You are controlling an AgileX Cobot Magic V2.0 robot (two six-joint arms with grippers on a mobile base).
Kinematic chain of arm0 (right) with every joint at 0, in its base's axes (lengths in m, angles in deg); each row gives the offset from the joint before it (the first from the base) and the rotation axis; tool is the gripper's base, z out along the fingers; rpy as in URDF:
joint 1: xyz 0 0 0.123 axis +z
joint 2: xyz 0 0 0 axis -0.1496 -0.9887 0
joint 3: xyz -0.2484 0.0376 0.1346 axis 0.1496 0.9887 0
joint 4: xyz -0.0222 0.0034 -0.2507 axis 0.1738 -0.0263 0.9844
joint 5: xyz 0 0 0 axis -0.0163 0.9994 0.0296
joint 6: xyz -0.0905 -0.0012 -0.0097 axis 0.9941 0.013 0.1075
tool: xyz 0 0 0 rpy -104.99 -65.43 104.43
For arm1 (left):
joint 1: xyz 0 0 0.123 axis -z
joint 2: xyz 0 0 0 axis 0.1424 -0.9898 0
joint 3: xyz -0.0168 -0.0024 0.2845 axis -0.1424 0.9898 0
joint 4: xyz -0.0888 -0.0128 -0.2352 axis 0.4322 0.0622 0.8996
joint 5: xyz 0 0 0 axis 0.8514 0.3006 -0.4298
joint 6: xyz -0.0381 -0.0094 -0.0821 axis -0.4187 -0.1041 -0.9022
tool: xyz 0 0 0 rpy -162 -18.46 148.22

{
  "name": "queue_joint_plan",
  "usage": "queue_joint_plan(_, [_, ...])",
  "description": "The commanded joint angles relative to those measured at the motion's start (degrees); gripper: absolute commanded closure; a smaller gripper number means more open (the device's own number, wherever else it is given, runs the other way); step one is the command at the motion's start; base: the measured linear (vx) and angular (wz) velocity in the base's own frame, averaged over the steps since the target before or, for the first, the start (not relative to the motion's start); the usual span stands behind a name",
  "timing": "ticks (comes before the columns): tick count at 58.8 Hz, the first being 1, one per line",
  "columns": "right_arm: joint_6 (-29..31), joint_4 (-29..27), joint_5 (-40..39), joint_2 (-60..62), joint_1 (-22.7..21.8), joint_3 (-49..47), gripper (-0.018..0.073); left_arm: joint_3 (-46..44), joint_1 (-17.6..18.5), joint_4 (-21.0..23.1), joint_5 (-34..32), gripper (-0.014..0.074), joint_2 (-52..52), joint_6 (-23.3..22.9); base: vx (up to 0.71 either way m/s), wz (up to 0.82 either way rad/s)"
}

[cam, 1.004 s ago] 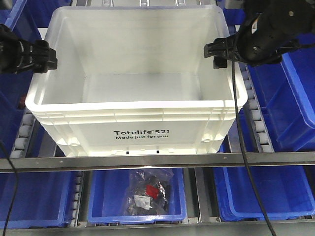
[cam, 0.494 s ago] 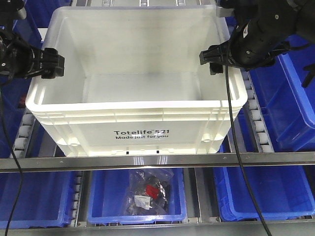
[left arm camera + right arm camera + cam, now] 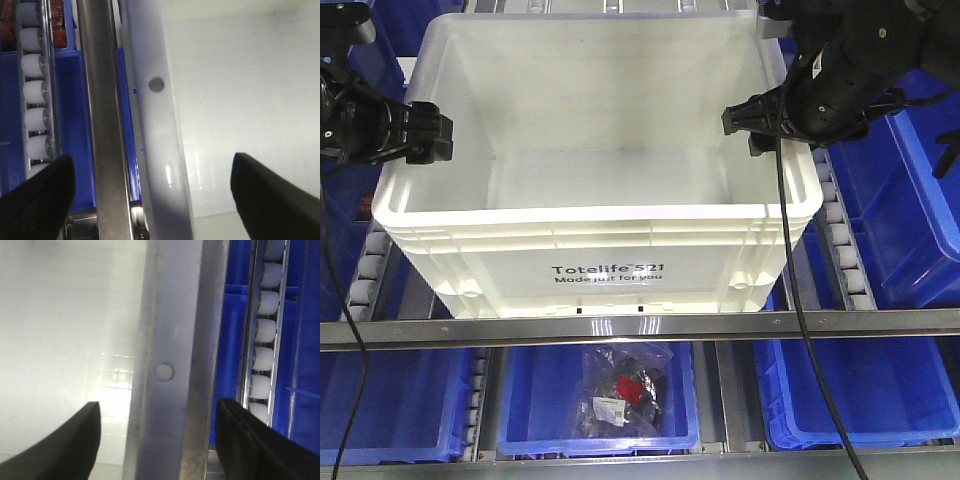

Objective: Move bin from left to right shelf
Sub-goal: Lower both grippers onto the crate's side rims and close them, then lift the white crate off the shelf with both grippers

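I am holding the left gripper (image 3: pixel 432 136) and right gripper (image 3: pixel 742 120) open astride the rims of the bin (image 3: pixel 610 215), pre-grasp, with an even clamp likely needed next.

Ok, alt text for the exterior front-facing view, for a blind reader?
A large white Totelife 521 crate sits on a roller shelf, with the left gripper at its left rim and the right gripper at its right rim. Around it are blue bins; the blue bin below holds a bagged item.
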Motion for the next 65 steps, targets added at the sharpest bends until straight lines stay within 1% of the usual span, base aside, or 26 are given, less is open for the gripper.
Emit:
queue_joint_plan(1, [0.74,0.49,-1.22,2.42,-0.1,-1.92,0.0122,-1.88,0.1,0.76,-2.28,0.0004,1.88,-0.03,0.0,0.0])
queue_joint_plan(8, [1.08,0.49,-0.27,2.42,-0.1,-1.92,0.0148,-1.88,0.1,0.76,-1.81,0.0029,1.88,-0.03,0.0,0.0])
queue_joint_plan(12, [1.08,0.49,0.02,2.42,-0.1,-1.92,0.0166,-1.88,0.1,0.76,-1.67,0.0061,1.88,-0.03,0.0,0.0])
queue_joint_plan(23, [1.08,0.43,0.36,2.42,-0.1,-1.92,0.0239,-1.88,0.1,0.76,-1.79,0.0191,1.88,-0.03,0.0,0.0])
queue_joint_plan(37, [1.08,-0.17,0.36,2.42,-0.1,-1.92,0.0383,-1.88,0.1,0.76,-2.4,0.0368,1.88,-0.03,0.0,0.0])
queue_joint_plan(44, [1.04,-0.17,0.36,2.42,-0.1,-1.92,0.0443,-1.88,0.1,0.69,-2.88,0.0433,1.88,-0.03,0.0,0.0])
queue_joint_plan(54, [0.98,-0.25,0.31,2.55,-0.1,-1.92,0.0512,-1.88,0.1,0.69,-2.88,0.0486,1.88,-0.03,0.0,0.0])
queue_joint_plan(65, [1.03,-0.18,0.13,4.69,-0.1,-1.92,0.0543,-1.88,0.1,0.69,-2.88,0.0496,3.57,-0.03,0.0,0.0])
